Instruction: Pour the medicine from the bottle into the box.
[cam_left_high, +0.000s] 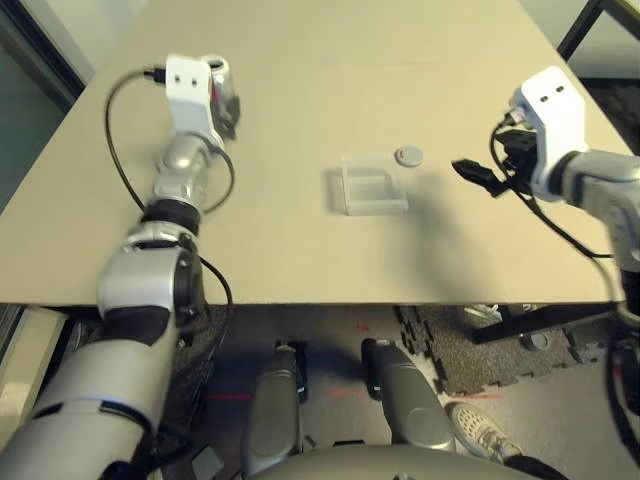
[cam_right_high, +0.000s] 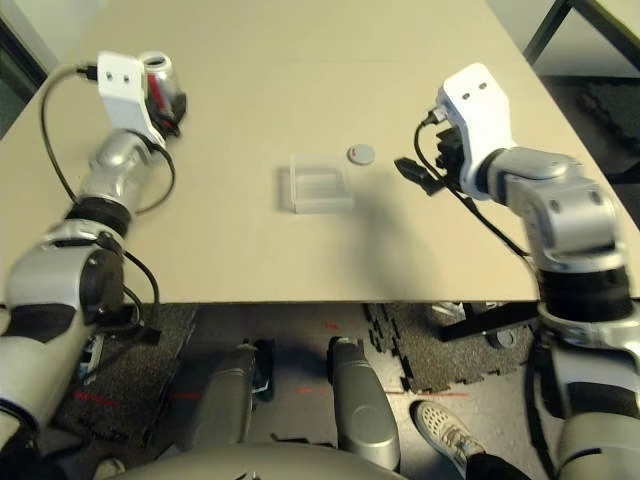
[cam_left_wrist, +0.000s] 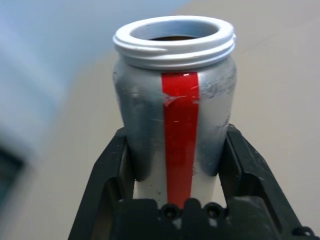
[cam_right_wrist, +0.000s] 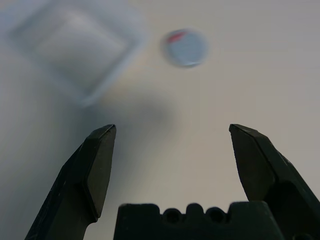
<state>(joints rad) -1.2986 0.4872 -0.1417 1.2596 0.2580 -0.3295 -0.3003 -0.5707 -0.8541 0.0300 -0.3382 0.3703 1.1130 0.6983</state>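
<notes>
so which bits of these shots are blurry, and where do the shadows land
Right wrist view: the box and the cap are soft and out of focus, a dim shadow on the table between them and the sharp black fingers. Left wrist view: the bottle is crisp, the background smeared. Left eye view: a soft shadow lies right of the box.

bottle (cam_left_wrist: 175, 120) base hidden, box (cam_right_wrist: 75, 47) blurred
</notes>
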